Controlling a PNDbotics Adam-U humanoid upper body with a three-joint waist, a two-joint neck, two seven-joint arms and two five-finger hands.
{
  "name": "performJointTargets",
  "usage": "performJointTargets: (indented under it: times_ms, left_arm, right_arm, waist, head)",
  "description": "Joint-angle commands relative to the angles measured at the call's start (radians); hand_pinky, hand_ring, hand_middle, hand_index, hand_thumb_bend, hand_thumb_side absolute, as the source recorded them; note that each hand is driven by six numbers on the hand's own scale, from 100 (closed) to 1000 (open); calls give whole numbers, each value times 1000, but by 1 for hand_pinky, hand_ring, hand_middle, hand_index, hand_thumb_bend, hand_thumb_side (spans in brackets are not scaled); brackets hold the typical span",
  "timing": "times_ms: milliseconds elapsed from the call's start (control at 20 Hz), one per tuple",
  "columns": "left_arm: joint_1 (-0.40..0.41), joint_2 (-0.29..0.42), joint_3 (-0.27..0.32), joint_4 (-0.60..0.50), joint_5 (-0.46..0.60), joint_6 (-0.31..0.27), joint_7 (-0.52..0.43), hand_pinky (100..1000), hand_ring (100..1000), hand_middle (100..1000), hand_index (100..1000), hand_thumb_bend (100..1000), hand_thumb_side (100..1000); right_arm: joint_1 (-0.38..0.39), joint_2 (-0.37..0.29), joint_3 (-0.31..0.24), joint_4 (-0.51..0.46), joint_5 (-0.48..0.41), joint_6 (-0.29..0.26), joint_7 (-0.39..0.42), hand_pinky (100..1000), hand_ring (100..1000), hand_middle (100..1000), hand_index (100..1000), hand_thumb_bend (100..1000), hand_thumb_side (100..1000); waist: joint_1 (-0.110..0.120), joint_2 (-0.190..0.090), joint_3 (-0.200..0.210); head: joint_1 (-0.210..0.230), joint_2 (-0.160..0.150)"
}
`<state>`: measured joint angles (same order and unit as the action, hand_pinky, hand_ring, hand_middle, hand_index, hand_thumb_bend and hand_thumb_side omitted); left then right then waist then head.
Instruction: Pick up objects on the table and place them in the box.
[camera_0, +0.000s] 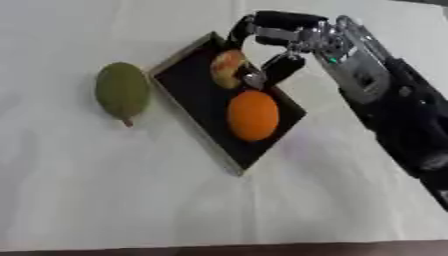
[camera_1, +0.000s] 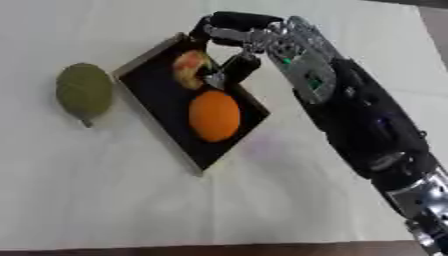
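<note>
The right hand reaches in from the upper right and hangs over the far end of the box, a shallow dark tray with a pale rim lying askew on the white desk. Its fingers are curled down round a yellowish, red-blushed fruit, which sits low inside the box's far end; whether the fruit already rests on the floor of the box I cannot tell. I'd say the hand comes from above so that the fruit drops cleanly within the rim, not over it. Just beside that fruit, toward the near end of the box, lies an orange, close enough that the fingers have little room on that side when they spread. A green mango lies on the desk just left of the box, apart from its rim, and looks to be what remains to be picked up. The box itself stands between the arm and the mango, so a reach for it would have to pass over the tray and its fruit. The left hand shows in neither view.
</note>
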<state>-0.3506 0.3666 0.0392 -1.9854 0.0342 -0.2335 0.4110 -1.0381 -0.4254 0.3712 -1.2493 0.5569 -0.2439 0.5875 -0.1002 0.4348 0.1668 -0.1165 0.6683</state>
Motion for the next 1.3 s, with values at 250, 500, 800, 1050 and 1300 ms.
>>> performJointTargets:
  times_ms: [250, 500, 800, 1050, 1300]
  left_arm:
    - [-9, 5, 1, -15, 3, 1, -3, 688, 731, 759, 810, 227, 649]
    - [-8, 5, 2, -15, 3, 1, -2, 688, 731, 759, 810, 226, 649]
    - [-8, 8, 3, -15, 2, 1, -2, 688, 731, 759, 809, 226, 648]
    - [-7, 9, 3, -15, 1, 1, -1, 689, 732, 759, 810, 225, 648]
    - [-10, 19, 4, -15, -2, 2, -1, 689, 734, 759, 811, 245, 642]
  right_arm:
    - [-20, -17, -14, -18, 69, -31, -51, 933, 861, 768, 873, 100, 410]
    - [-17, -26, -27, -63, 79, -21, -84, 935, 862, 772, 879, 100, 383]
    - [-3, -63, -87, -207, -9, 30, -122, 935, 847, 759, 866, 100, 259]
    - [22, -112, -140, -331, -96, 83, -136, 935, 841, 754, 862, 100, 198]
    - [73, -177, -192, -446, -156, 130, -169, 925, 825, 740, 853, 100, 140]
  waist:
    - [6, -30, -2]
    - [8, -31, -4]
    - [10, -33, -10]
    - [14, -35, -17]
    - [19, -36, -22]
  head:
    - [2, 0]
    - [3, -1]
    - [10, 4]
    - [15, 8]
    - [24, 9]
